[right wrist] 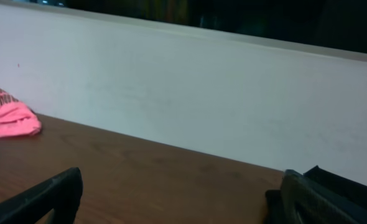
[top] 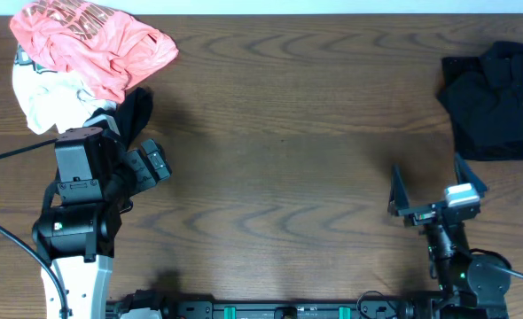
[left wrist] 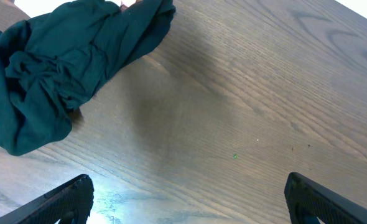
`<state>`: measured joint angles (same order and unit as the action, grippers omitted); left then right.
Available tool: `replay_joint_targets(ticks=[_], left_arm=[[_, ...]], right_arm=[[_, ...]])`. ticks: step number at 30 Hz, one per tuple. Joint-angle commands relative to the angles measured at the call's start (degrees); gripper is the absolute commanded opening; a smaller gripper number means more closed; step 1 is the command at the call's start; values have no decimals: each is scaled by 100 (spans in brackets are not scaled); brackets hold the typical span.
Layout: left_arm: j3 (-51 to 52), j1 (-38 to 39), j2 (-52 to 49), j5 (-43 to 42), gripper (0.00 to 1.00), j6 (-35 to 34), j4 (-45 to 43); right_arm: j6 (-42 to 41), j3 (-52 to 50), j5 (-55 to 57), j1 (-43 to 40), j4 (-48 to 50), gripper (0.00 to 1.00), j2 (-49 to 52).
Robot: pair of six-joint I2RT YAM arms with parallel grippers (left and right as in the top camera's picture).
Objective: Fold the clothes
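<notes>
A crumpled pink garment point(top: 93, 40) lies on a white one point(top: 44, 102) at the table's far left; the pink one also shows in the right wrist view point(right wrist: 9, 118). A dark green garment point(top: 136, 113) lies bunched beside them, seen close in the left wrist view point(left wrist: 59, 68). A black garment point(top: 496, 89) lies bunched at the far right. My left gripper point(top: 151, 164) is open and empty just in front of the dark green garment; in the left wrist view point(left wrist: 183, 199) bare table lies between its fingers. My right gripper point(top: 434, 190) is open and empty, in front of the black garment.
The wood table point(top: 288, 124) spans the view, with a white wall point(right wrist: 202, 93) behind its far edge. A black cable point(top: 13, 155) runs at the left by the left arm's base.
</notes>
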<state>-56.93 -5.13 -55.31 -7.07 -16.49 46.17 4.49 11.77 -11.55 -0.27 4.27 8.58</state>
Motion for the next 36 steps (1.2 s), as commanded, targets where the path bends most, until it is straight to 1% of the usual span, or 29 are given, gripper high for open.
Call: replay_joint_targets(ticks=[1, 9, 15, 22, 36], left_arm=[[-31, 22, -4, 70, 98, -7, 9], [-31, 22, -4, 70, 98, -7, 7], [-31, 22, -4, 70, 98, -7, 9], [-31, 22, -7, 70, 98, -7, 9], [-31, 22, -4, 70, 98, -7, 9]], right_arm=[[140, -343, 81, 70, 24, 99, -278], [138, -977, 79, 42, 17, 99, -802], [140, -1150, 85, 7, -42, 99, -831], [142, -1147, 293, 7, -787, 99, -826], [138, -1145, 319, -46, -780, 99, -804]])
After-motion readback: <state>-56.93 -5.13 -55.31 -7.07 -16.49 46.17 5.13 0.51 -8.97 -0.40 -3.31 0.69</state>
